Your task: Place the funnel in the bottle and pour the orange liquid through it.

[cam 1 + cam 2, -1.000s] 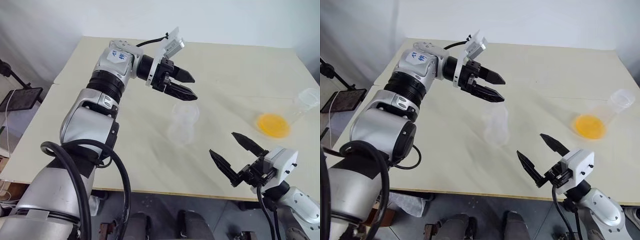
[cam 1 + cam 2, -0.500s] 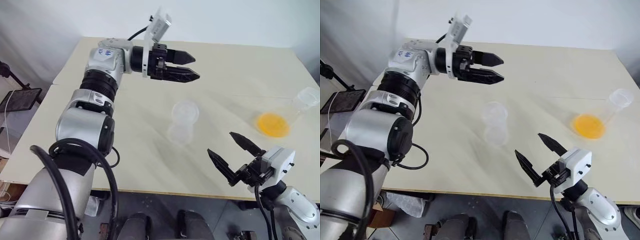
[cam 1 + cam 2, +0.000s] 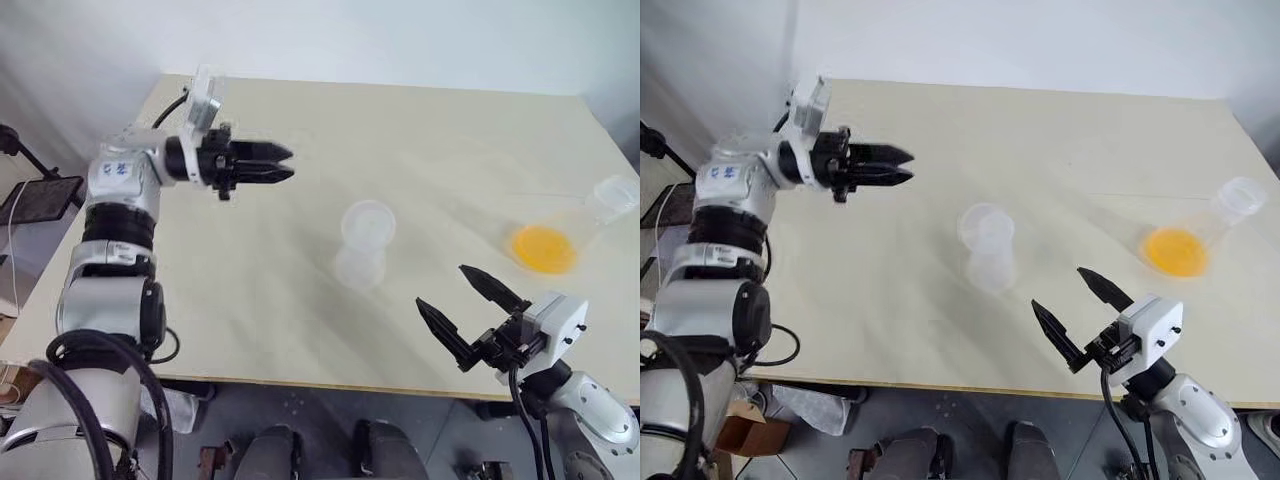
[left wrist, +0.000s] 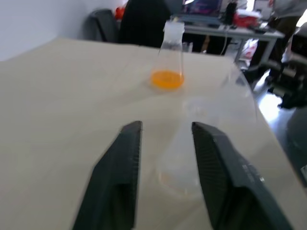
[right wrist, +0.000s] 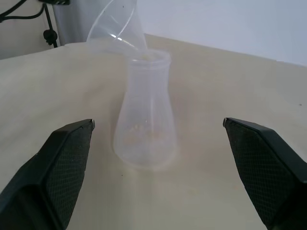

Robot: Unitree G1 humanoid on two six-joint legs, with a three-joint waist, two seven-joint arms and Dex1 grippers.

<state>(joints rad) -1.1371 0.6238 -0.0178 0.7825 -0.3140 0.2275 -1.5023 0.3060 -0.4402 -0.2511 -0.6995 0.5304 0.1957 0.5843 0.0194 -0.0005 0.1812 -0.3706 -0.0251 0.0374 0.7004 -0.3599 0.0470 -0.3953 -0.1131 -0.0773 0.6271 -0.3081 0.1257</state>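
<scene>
A: Where do we find the funnel now?

B: It sits tilted in the neck of the bottle, which stands upright near the middle of the table. In the right wrist view we see its stem inside the bottle's mouth and its rim leaning to one side.

A: And the orange liquid?

B: At about three o'clock from the bottle, well apart from it, in the wide base of a larger clear flask (its neck leans toward the table's right edge).

A: How do we read the left gripper?

B: It hangs above the table at about ten o'clock from the bottle, pointing toward the right and holding nothing. Its two fingers stand close together with a narrow gap between them, as the left wrist view shows.

A: The right gripper?

B: At about five o'clock from the bottle, near the table's front edge, we see its fingers spread wide and empty, with the bottle between them in the right wrist view but still well ahead.
</scene>
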